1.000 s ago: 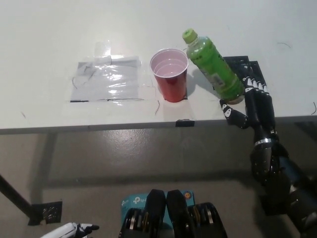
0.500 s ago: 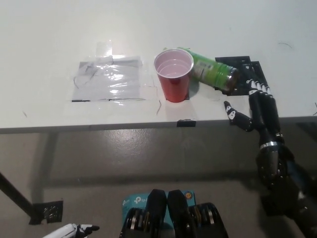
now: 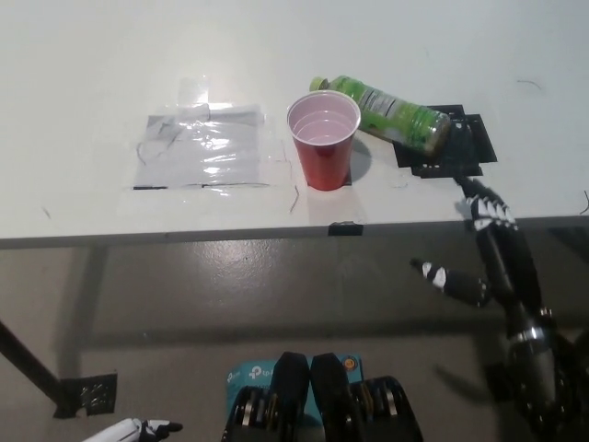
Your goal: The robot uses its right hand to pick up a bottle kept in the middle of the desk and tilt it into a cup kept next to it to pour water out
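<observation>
A green bottle (image 3: 390, 112) lies on its side on the white desk (image 3: 92, 55), behind and to the right of the red cup (image 3: 323, 138), its cap end pointing left past the cup's rim. The cup stands upright. My black right hand (image 3: 483, 239) is at the desk's front edge, below and to the right of the bottle, open and holding nothing. My white left hand (image 3: 138, 429) rests at the bottom left, mostly out of frame.
A clear taped plastic sheet (image 3: 201, 150) lies left of the cup. Black tape marks (image 3: 451, 147) sit under the bottle's base end. A small black tape piece (image 3: 343, 227) is on the desk's front edge. Grey floor lies below.
The bottle, held tilted beside the cup a second ago, has fallen onto its side on the desk. My right hand has let go and drawn back toward the desk's front edge.
</observation>
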